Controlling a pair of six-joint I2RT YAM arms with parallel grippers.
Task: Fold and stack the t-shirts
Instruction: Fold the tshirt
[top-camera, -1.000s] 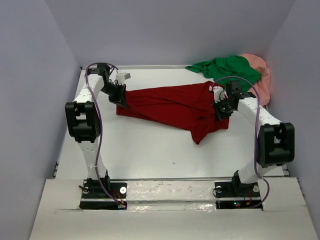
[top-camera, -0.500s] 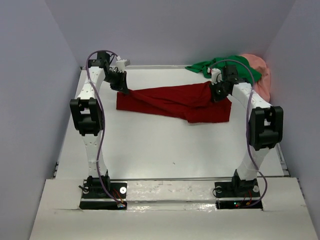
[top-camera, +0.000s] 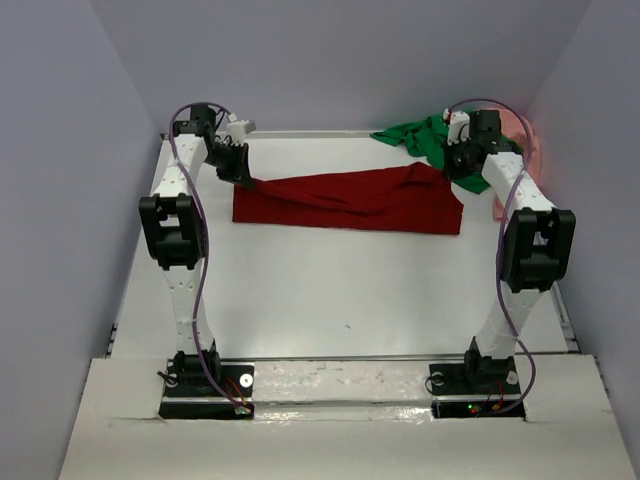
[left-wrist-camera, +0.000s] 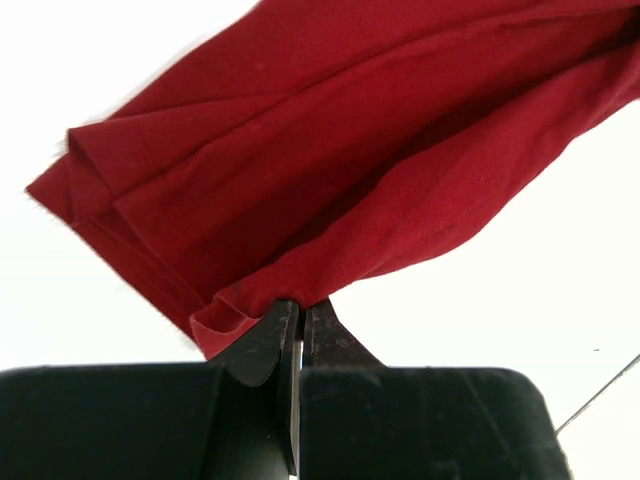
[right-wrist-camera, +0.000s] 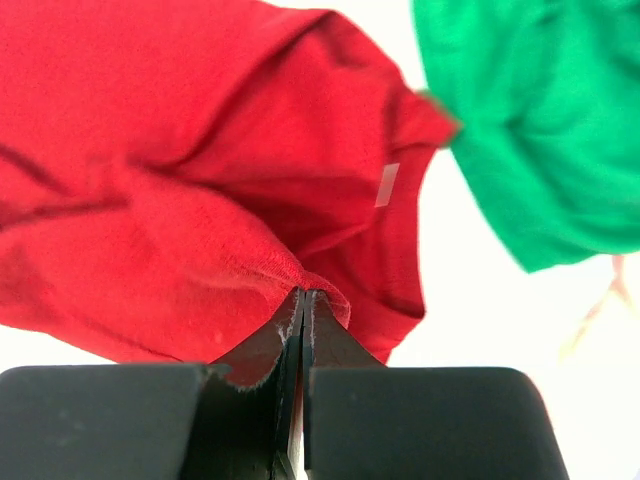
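— Fingers (left-wrist-camera: 262, 345) of the left gripper (left-wrist-camera: 298, 310) are seen pinched shut on a doubled edge of the red shirt (top-camera: 350, 200); the right gripper (right-wrist-camera: 302, 298) is likewise clamped on cloth near the collar, just beside the white label (right-wrist-camera: 386, 185)
— And where is the shirt placed?
— It is stretched between both grippers at the far side of the table (top-camera: 330, 290), laid out as a long band (one fold appears to have been made)
— What is left to be done?
— Most of it, it is judged: the red shirt is not yet folded small, the green shirt (top-camera: 420, 135) and the pink shirt (top-camera: 527, 138) are left crumpled in the far right corner, and nothing is stacked
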